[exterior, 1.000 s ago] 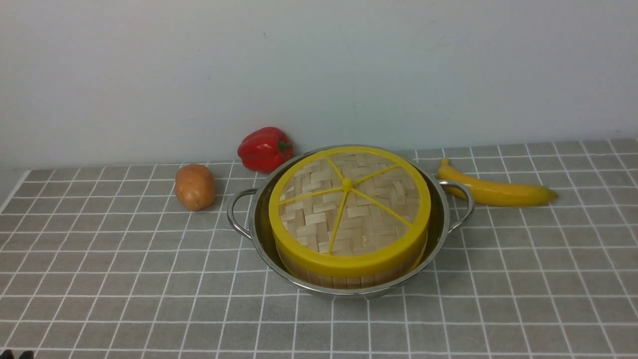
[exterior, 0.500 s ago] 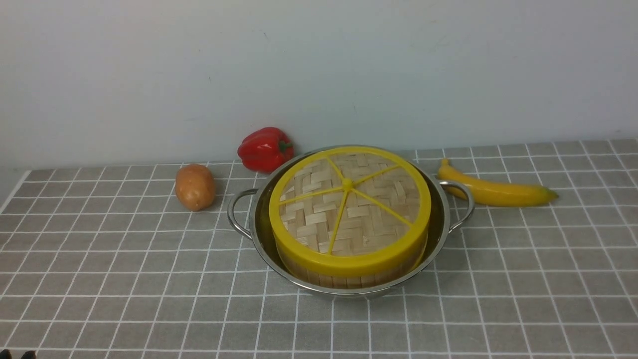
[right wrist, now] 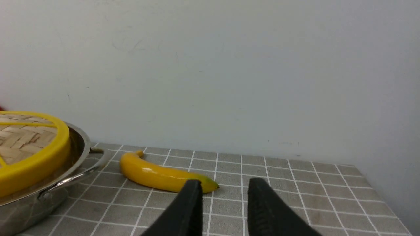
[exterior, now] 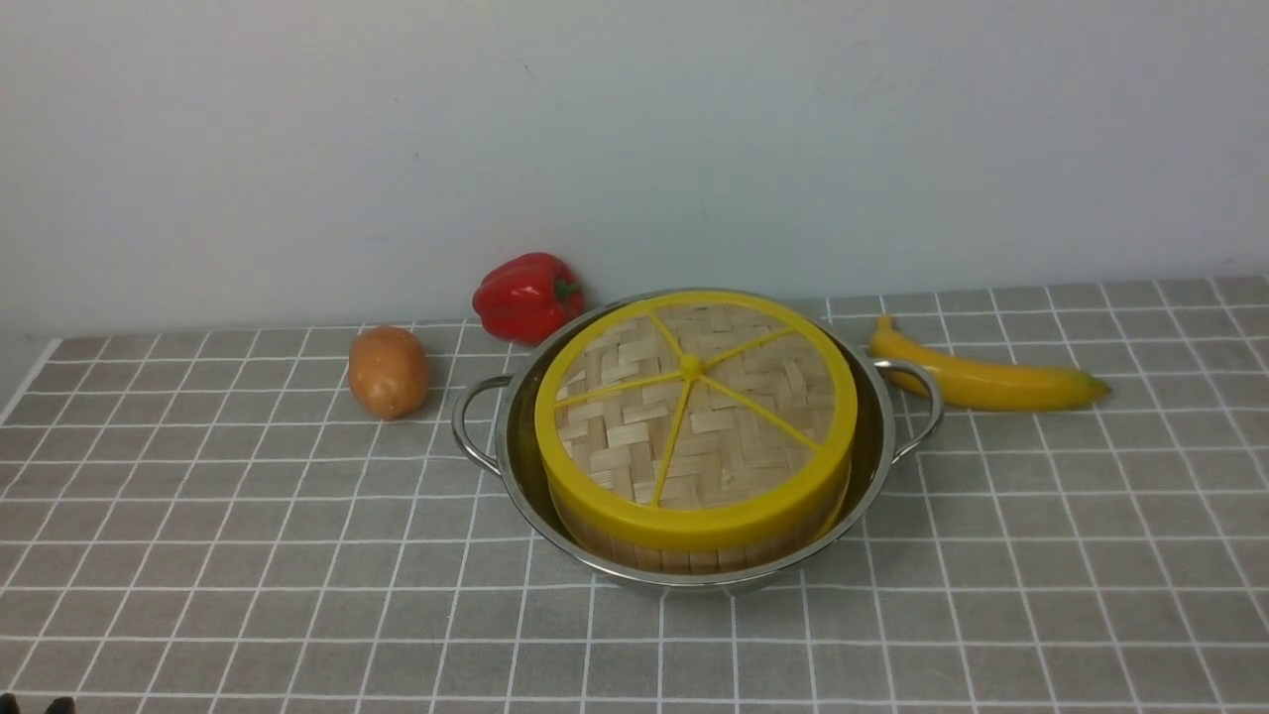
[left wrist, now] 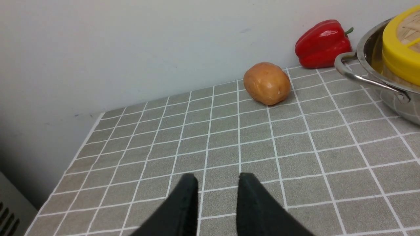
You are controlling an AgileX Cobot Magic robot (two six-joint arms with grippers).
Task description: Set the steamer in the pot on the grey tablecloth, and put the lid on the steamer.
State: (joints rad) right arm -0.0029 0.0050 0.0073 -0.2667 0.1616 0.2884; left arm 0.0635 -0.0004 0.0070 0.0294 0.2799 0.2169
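The shiny steel pot (exterior: 876, 466) stands on the grey tablecloth (exterior: 248, 555) at the middle. The bamboo steamer (exterior: 694, 557) sits inside it, with only its slat wall showing. The woven lid (exterior: 694, 407) with its yellow rim lies flat on top of the steamer. My left gripper (left wrist: 217, 178) is open and empty, raised above the cloth well to the left of the pot (left wrist: 370, 55). My right gripper (right wrist: 224, 183) is open and empty, to the right of the pot (right wrist: 80, 144), well short of the banana. The lid also shows in the right wrist view (right wrist: 29, 157).
A potato (exterior: 388, 372) and a red pepper (exterior: 525, 296) lie behind and left of the pot. A banana (exterior: 986, 380) lies right of the pot's right handle. A pale wall closes the back. The cloth's left edge shows in the left wrist view.
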